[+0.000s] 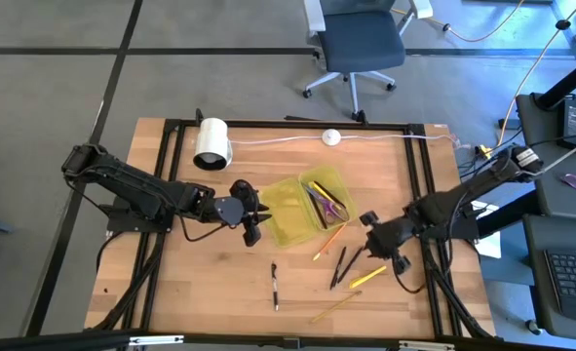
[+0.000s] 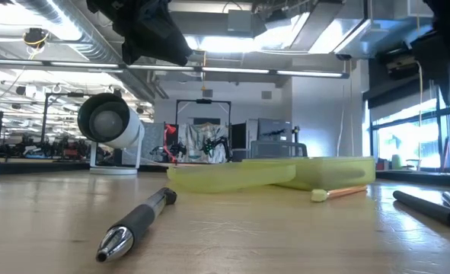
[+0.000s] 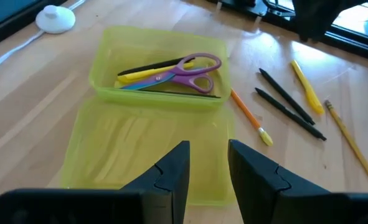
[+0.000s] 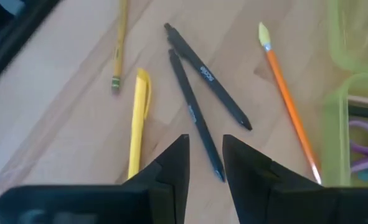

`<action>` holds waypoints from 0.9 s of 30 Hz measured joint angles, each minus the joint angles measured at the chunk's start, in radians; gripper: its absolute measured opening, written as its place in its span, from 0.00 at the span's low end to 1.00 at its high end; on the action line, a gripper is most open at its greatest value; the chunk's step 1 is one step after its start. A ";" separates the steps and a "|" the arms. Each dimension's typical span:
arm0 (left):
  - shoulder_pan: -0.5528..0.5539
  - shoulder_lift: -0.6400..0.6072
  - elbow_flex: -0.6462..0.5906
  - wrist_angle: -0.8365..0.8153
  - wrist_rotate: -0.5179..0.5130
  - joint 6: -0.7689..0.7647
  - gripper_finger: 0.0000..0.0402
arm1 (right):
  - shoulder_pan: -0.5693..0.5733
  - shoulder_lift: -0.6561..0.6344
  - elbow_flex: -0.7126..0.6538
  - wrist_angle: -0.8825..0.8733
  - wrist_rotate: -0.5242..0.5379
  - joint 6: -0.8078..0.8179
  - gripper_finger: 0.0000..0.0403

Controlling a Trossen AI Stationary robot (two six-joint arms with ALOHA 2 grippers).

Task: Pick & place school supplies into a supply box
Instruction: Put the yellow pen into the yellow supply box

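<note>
Yellow-green and translucent, the supply box (image 1: pixel 289 216) is lying on the wooden tabletop (image 1: pixel 210 283) just ahead of the left gripper (image 1: pixel 251 216), whose jaws are standing a little apart and holding nothing. The box's near compartment is sitting directly in front of those jaws; in the far compartment the purple-handled scissors (image 3: pixel 184 71) are resting with a yellow pen (image 3: pixel 137 75) and a black one. Off to one side of the left jaws, toward the tabletop's front edge, a lone black pen (image 1: pixel 275 286) is lying well apart from the box. Between the two grippers an orange paintbrush (image 1: pixel 329 240) is lying just beside the box. The right gripper (image 1: pixel 375 239) is hovering with its jaws slightly apart and empty, and just ahead of them two black pens (image 4: pixel 199 93) are lying side by side, with a yellow pen (image 4: pixel 137 118) beside them and a yellow pencil (image 4: pixel 117 43) farther out.
</note>
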 joint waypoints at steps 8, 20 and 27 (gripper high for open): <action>0.000 0.000 0.000 0.015 0.000 0.000 0.25 | 0.094 0.154 0.138 -0.095 0.106 0.120 0.25; 0.000 0.000 0.000 0.015 0.019 0.000 0.25 | 0.186 0.398 0.307 -0.097 0.095 0.343 0.25; 0.000 0.000 0.000 0.018 0.027 0.000 0.25 | 0.187 0.458 0.318 -0.071 -0.022 0.458 0.25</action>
